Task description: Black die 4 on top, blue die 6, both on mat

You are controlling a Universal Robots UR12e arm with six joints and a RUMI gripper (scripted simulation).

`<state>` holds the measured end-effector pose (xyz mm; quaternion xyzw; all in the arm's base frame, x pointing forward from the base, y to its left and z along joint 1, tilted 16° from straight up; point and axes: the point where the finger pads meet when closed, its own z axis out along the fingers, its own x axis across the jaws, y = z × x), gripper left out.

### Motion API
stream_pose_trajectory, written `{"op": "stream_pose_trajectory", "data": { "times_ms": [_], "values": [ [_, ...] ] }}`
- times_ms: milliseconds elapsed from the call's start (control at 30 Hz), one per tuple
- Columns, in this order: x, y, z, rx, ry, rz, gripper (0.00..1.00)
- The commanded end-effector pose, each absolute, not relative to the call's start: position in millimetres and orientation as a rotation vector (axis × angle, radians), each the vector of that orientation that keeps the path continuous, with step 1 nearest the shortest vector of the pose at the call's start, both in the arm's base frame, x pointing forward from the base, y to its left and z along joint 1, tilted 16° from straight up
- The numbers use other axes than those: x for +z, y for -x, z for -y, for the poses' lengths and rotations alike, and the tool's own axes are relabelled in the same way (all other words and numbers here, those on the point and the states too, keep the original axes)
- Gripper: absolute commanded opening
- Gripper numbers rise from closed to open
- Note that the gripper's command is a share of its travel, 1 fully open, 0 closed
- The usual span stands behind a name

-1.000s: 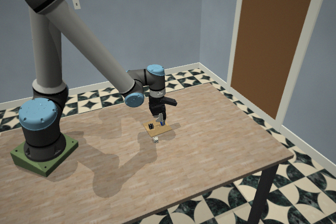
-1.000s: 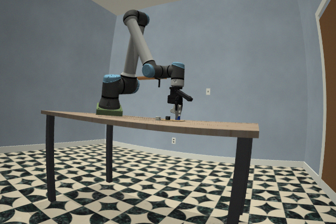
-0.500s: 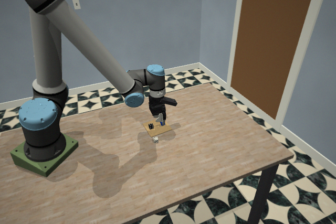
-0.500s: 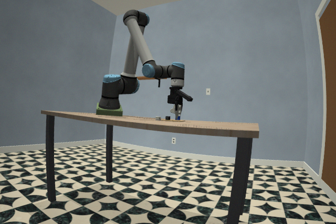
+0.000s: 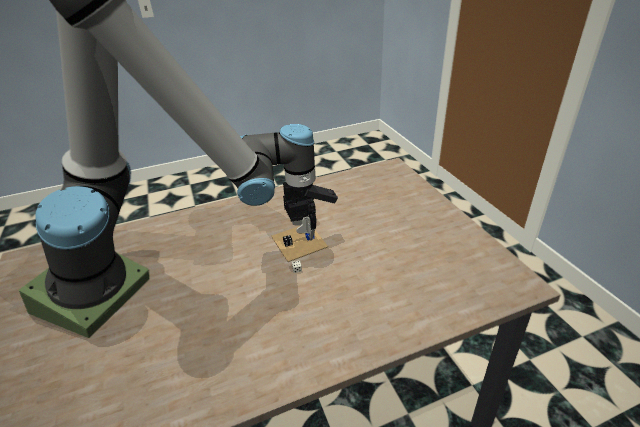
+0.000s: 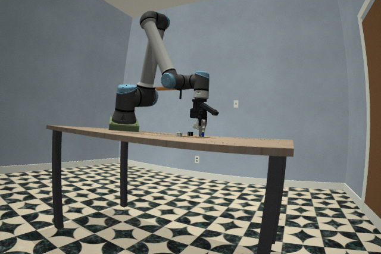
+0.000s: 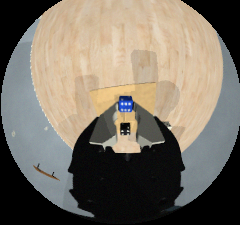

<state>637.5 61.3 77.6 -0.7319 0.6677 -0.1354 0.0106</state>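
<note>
While poised over the mat [image 5: 315,247], end effector [image 5: 308,233] clamped on blue die [image 7: 125,104] between its fingertips.

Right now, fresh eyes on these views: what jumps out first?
The big grey arm with blue joint caps reaches from its green base plate to mid-table, its end effector shut on the small blue die just over the tan square mat. A small black die sits on that mat, and a small white die lies on the wooden table just off its near edge.
</note>
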Motion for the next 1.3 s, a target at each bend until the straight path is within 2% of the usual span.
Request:
{"op": "stream_pose_trajectory", "data": {
  "times_ms": [0, 1200, 1267],
  "values": [
    [77.8, -638.1, -61.3, -0.424, 2.283, -2.083, 0.06],
    [77.8, -638.1, -61.3, -0.424, 2.283, -2.083, 0.06],
    [77.8, -638.1, -61.3, -0.424, 2.283, -2.083, 0.1]
  ]
}}
